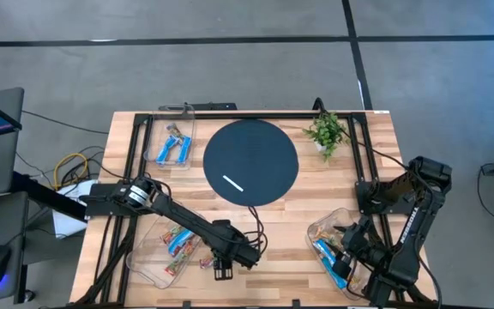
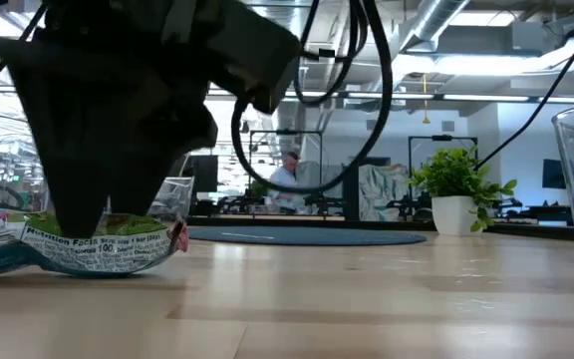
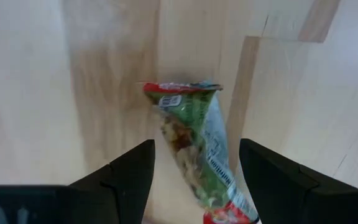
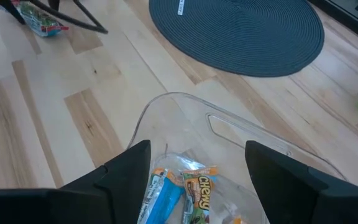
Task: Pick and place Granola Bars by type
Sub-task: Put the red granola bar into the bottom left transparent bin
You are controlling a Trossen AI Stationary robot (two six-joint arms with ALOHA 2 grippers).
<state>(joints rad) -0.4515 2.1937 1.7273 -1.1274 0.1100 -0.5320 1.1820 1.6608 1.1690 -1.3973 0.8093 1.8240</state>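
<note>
Just green-and-red wrapped granola bar (image 3: 194,149)

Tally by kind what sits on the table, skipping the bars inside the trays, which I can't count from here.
Clear trays: 3
Round dark mat: 1
Potted plant: 1
White stick: 1
Loose granola bar on bare wood: 1
Total: 7

A round mat (image 1: 251,162) lies at the table's (image 1: 376,172) middle with a thin stick (image 1: 233,183) on it, and a potted plant (image 1: 326,131) stands to its right. One tray (image 1: 171,137) sits left of the mat, another (image 1: 166,249) at the front left, a third (image 1: 337,245) at the front right, each holding granola bars (image 1: 173,145). A single bar (image 3: 194,146) lies on the wood just right of the front-left tray.
</note>
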